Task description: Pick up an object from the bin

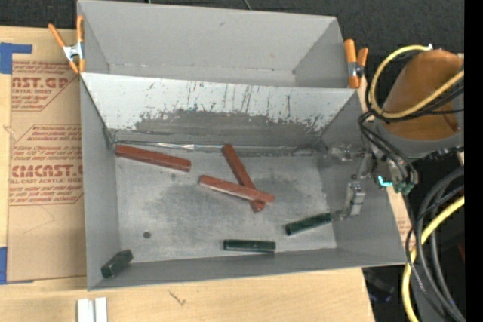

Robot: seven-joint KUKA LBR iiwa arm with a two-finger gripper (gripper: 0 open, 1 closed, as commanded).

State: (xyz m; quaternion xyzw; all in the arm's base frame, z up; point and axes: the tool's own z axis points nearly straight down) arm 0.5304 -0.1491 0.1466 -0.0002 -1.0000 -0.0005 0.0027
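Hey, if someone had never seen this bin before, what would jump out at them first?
The reddish-brown sticks stand out against the grey bin: a crossed pair in the middle and a lone stick toward the back left. At the right, the arm's orange cover looms over the rim, with the tool by the right wall, close to a dark green stick.

Bin (211, 49): grey sheet metal, matt; back wall and floor scuffed and scratched dark.
Red-brown sticks (152, 157), centre to 10 o'clock: smooth, matt; material unclear.
Dark green sticks (248, 245), 6 o'clock: smooth, faint sheen.
Claw (355, 196), 3 o'clock: bare metal, dull shine.
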